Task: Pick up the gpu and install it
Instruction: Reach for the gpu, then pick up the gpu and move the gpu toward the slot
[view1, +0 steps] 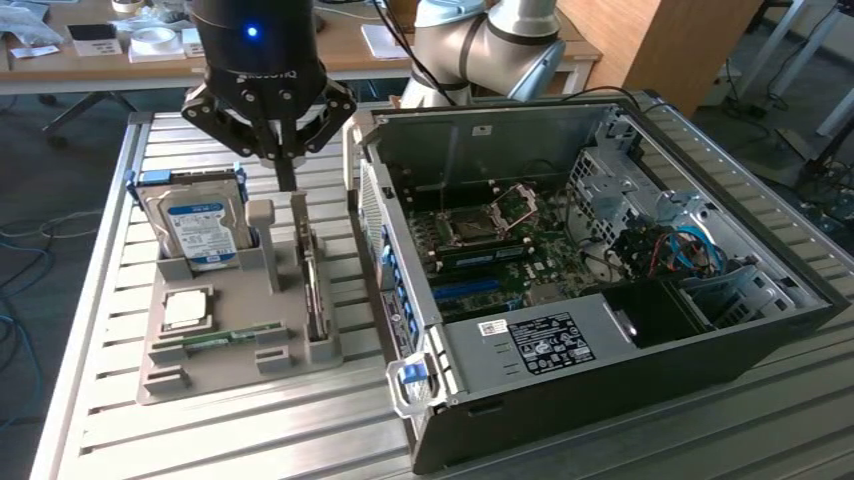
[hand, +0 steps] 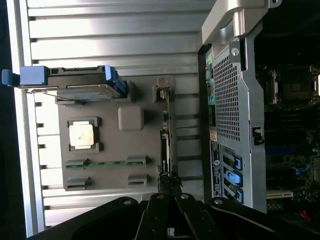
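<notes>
The gripper (view1: 284, 178), fingers pressed together, hangs at one end of the gpu (view1: 310, 270), which stands on edge in the grey holder (view1: 200, 355) with its long axis running alongside the computer case (view1: 601, 400); the exterior view catches the card's upright face, while the wrist view gives a thin edge-on line.

Silver-grey jointed arm (view1: 487, 40) ends in a black cylinder (view1: 274, 55) with a blue light (view1: 251, 32) and black-linked tool (view1: 284, 182).
</notes>
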